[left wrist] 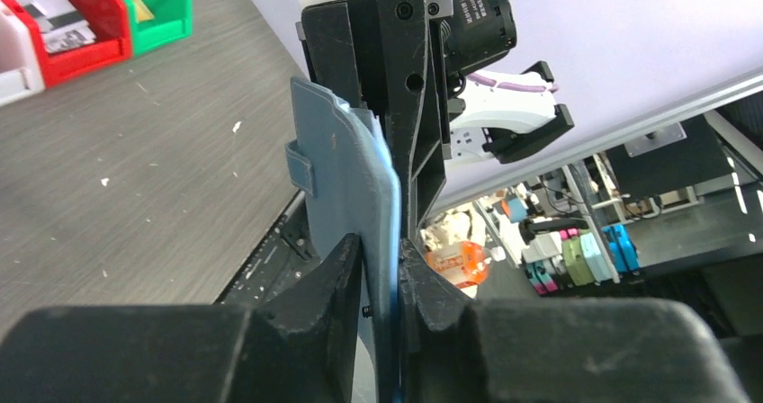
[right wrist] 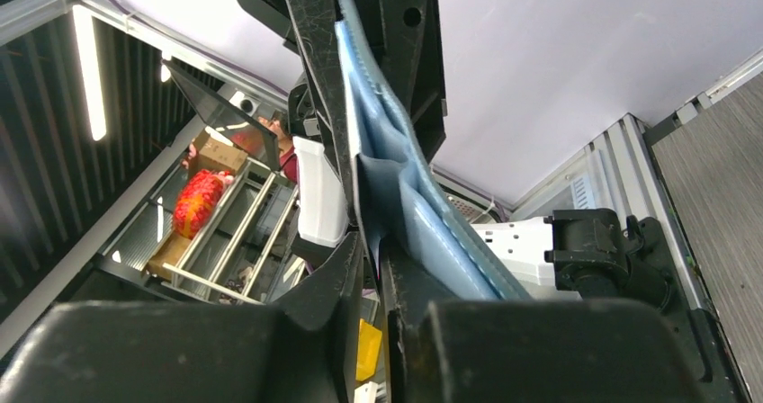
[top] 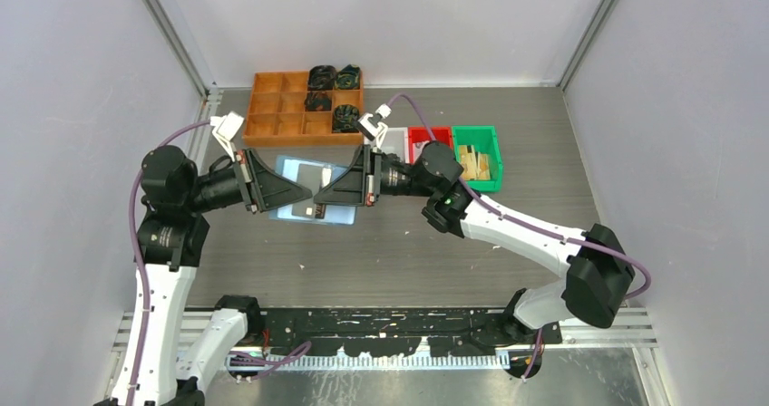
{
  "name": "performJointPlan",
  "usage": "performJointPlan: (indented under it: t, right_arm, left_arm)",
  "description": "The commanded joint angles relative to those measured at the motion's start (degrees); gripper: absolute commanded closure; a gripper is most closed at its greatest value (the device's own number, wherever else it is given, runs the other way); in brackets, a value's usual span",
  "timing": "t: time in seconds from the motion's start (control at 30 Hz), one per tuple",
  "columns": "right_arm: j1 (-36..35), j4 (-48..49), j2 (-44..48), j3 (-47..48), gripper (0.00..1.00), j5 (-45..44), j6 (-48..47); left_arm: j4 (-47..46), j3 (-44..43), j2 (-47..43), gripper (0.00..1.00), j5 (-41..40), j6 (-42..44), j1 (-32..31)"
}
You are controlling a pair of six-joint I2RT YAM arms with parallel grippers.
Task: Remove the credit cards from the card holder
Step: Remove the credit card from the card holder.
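The left tool (left wrist: 382, 277) is clamped near the middle of the card holder (top: 292, 166), and the right tool (right wrist: 369, 259) is clamped close beside it. The holder hangs above the table (top: 381, 252) between them. Seen from above, its long axis runs 9 to 3 o'clock and its broad face is turned up. Its small tab loop (left wrist: 301, 165) juts from one face. Whether cards sit inside, I cannot tell. Bare table lies at 6 o'clock of the holder. An orange tray (top: 272, 107) stands at 12 o'clock. Red (top: 428, 136) and green bins (top: 478, 139) stand at 2 o'clock, well apart from the holder.
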State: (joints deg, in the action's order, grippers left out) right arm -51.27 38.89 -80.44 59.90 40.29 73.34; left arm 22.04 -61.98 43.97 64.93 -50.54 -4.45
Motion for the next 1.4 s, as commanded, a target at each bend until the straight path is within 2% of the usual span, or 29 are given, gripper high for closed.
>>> performJointPlan:
  t: [0.0,0.13,0.23,0.57,0.83,0.93,1.0,1.13,1.27,1.37]
  right_arm:
    - [0.29,6.6,3.37,-0.69,0.84,-1.15,1.37]
    - [0.72,6.84,4.5,-1.63,0.86,-1.24,1.56]
    - [0.97,6.79,4.99,-1.98,0.9,-1.71,1.53]
    - [1.81,1.32,9.03,-5.03,0.9,-2.27,-1.52]
    - [3.44,0.93,10.68,-6.78,0.94,-1.71,-0.86]
    - [6.38,0.19,12.48,-7.69,0.97,-0.46,0.82]
    - [8.88,-1.8,14.83,-8.18,0.98,0.76,0.67]
    - [15.09,-13.05,19.88,-7.2,0.98,3.17,-3.13]
    - [19.52,-35.78,22.87,-2.07,0.99,1.55,-15.92]
    - [21.6,-50.25,20.67,2.66,0.99,-2.11,-25.37]
  left_arm:
    - [-5.7,-2.06,0.4,0.77,4.73,-3.66,-0.26]
    - [-6.01,-2.77,0.61,0.73,5.06,-4.28,-0.21]
    - [-6.35,-2.84,0.6,0.73,4.95,-4.47,-0.26]
    - [-6.93,-4.0,0.01,0.94,2.27,-3.95,-0.04]
    - [-7.08,-5.0,0.07,0.97,1.9,-3.61,0.05]
    - [-5.01,-5.4,0.26,0.96,1.85,-0.58,0.26]
    - [-0.27,-6.81,0.48,0.95,0.57,5.5,0.4]
    - [15.99,-11.27,1.22,0.88,-6.06,24.1,0.4]
    - [21.47,-11.98,1.53,0.84,-4.63,33.09,0.4]
    - [25.78,-10.67,1.54,0.79,-4.64,40.31,0.4]
